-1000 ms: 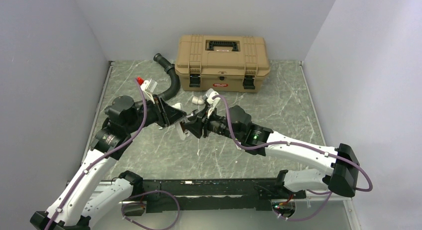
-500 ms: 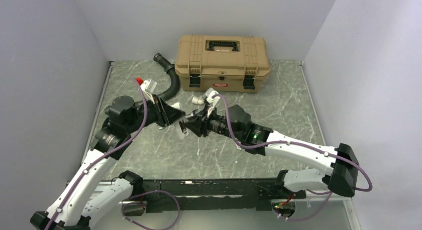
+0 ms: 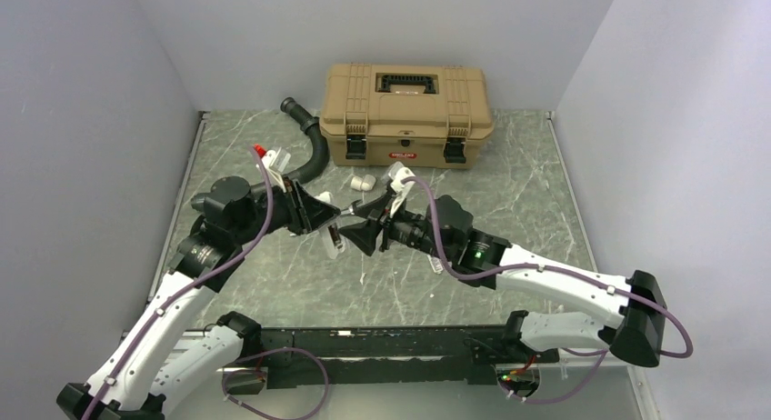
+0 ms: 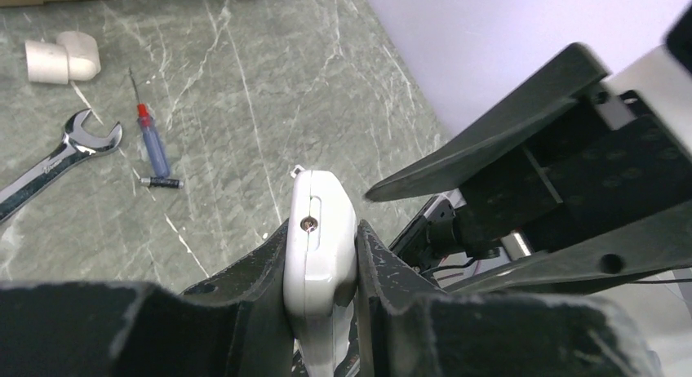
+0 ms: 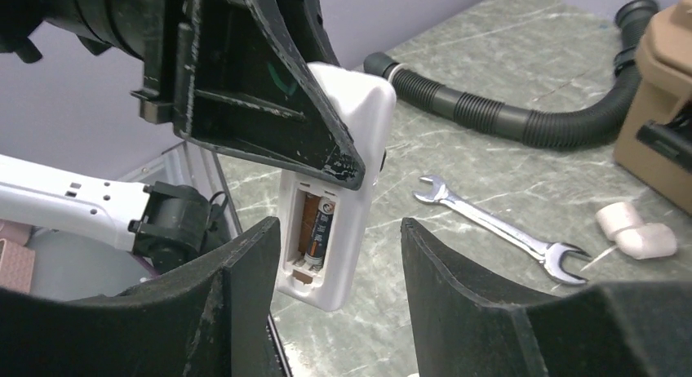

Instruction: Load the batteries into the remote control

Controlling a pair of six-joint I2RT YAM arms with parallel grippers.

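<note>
The left end effector is clenched on the small slim white plastic remote control. It pinches the upper part of the body and holds it in the air above the green marbled bench, between the two arms. I judge that this grip is meant to steady the handset and turn its working side toward the other arm. The lower part of the back is left bare of fingers, and there the battery compartment lies open.

The right end effector is released, its jaws spread wide with nothing between the pads. It sits just in front of the handset without touching it.

A copper-and-black cylindrical battery already sits in the compartment. Whether a second slot beside it is filled I cannot tell.

The remote's long axis runs close to upright, leaning a little. Its free lower end points down at the bench, and the open back faces the right wrist camera. The battery lies along that same axis.

A silver open-ended wrench and a black corrugated hose lie on the bench behind, well apart from the handset.
</note>
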